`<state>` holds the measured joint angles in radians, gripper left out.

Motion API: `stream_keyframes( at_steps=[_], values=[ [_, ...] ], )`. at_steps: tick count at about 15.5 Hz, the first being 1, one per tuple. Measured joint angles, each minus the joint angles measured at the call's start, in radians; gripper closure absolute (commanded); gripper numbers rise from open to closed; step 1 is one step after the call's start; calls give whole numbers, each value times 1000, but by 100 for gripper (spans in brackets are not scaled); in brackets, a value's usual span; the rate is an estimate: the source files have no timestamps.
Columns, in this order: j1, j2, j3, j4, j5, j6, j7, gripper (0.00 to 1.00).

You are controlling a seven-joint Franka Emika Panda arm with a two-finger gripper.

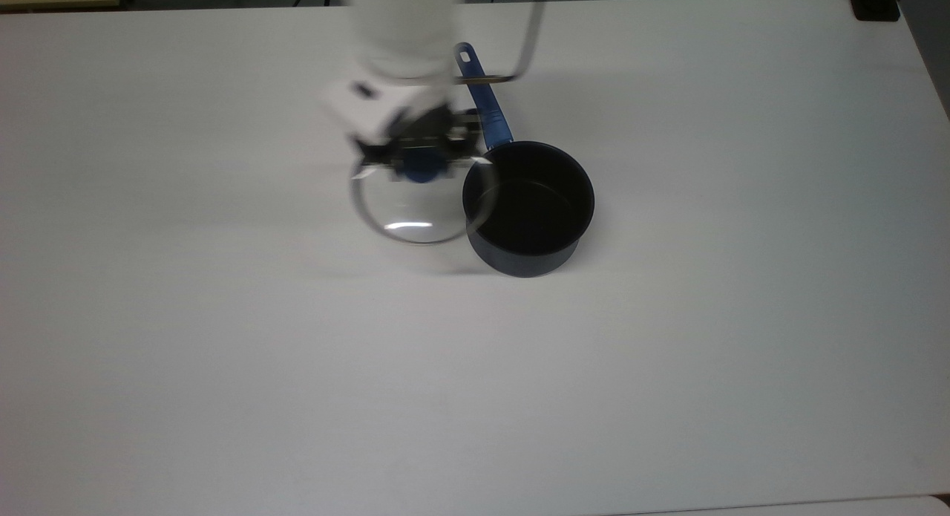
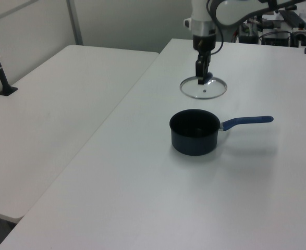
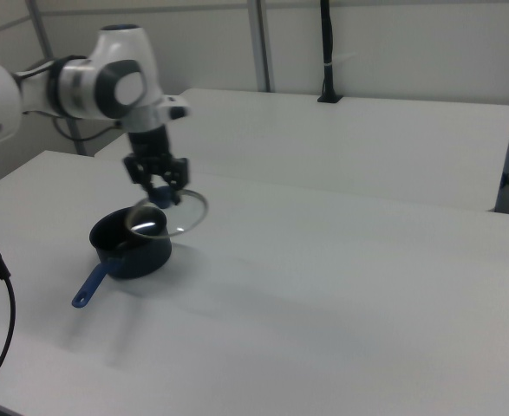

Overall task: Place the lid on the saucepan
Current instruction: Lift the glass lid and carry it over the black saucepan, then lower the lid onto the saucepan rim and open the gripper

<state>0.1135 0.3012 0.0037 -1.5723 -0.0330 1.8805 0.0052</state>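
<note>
A plain white table (image 1: 668,367) carries the saucepan (image 1: 528,208), its blue handle lying toward the top view's upper edge.

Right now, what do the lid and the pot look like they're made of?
The lid looks like clear glass, since the table shows through it, with a thin shiny metal rim and a blue, probably plastic, knob. The saucepan looks like dark coated metal, matte black inside, with a blue handle, probably plastic.
</note>
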Motion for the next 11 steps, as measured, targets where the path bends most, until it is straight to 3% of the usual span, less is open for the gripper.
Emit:
stream_keyframes(
  at_steps=[5, 11],
  values=[
    [152, 13, 2, -2, -2, 0, 123, 61],
    [183, 41, 2, -19, -3, 76, 180, 58]
  ],
)
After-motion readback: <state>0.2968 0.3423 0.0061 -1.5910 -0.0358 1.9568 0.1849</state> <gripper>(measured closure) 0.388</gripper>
